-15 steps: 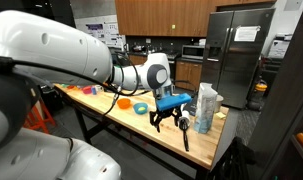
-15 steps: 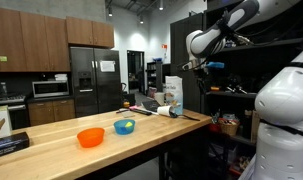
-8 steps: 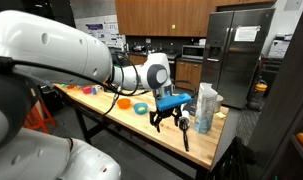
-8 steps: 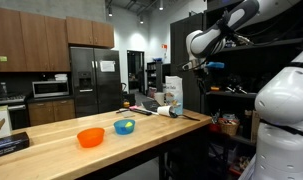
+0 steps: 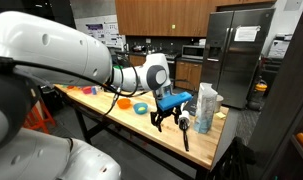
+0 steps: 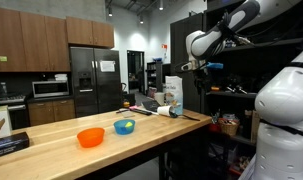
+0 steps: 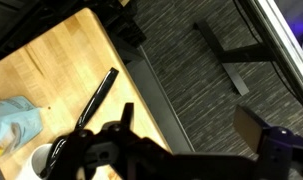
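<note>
My gripper (image 7: 189,120) is open, with nothing between its fingers (image 7: 251,128). It hangs over the end of a long wooden table (image 7: 61,60), partly past the edge with grey carpet below it. In the wrist view a black kitchen utensil (image 7: 96,100) lies on the wood near the edge, beside a light blue bag (image 7: 13,120) and a white cup (image 7: 41,158). In both exterior views the gripper (image 5: 168,120) (image 6: 196,67) is well above the tabletop, close to a blue bag (image 5: 204,100) and a white container (image 6: 172,94).
An orange bowl (image 5: 124,102) (image 6: 90,137) and a blue bowl (image 5: 141,108) (image 6: 124,126) stand further along the table. A steel fridge (image 5: 234,55) and kitchen cabinets stand behind. A shelving rack (image 6: 226,100) stands past the table's end. Black metal frame bars (image 7: 231,55) lie on the carpet.
</note>
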`<state>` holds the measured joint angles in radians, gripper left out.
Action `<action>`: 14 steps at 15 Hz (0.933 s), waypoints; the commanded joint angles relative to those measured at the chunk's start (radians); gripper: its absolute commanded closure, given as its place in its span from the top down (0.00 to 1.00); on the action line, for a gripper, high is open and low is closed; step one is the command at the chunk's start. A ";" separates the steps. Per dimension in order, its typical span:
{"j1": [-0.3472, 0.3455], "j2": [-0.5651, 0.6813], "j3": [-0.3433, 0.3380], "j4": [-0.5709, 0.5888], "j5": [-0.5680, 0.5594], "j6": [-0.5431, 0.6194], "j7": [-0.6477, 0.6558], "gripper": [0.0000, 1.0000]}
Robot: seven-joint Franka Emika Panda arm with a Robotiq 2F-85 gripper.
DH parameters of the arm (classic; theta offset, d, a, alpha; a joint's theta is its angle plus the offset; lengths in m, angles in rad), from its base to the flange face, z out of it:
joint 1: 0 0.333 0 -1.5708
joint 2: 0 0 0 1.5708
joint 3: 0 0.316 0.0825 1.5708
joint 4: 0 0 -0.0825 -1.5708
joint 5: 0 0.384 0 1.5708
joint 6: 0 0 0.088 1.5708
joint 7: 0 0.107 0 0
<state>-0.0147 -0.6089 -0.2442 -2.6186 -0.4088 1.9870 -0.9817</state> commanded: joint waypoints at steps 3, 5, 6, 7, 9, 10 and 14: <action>-0.020 -0.024 -0.009 -0.035 -0.121 0.039 -0.271 1.00; 0.045 0.102 0.038 0.060 -0.075 0.066 -0.305 1.00; 0.058 0.121 0.050 0.080 -0.066 0.082 -0.343 1.00; 0.074 0.139 0.062 0.100 -0.058 0.095 -0.381 1.00; 0.045 0.095 0.078 0.057 -0.059 0.099 -0.359 1.00; 0.059 0.116 0.092 0.077 -0.055 0.103 -0.378 1.00; 0.065 0.150 0.102 0.103 -0.051 0.104 -0.402 1.00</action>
<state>0.0773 -0.4610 -0.1678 -2.5159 -0.4727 2.0882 -1.3738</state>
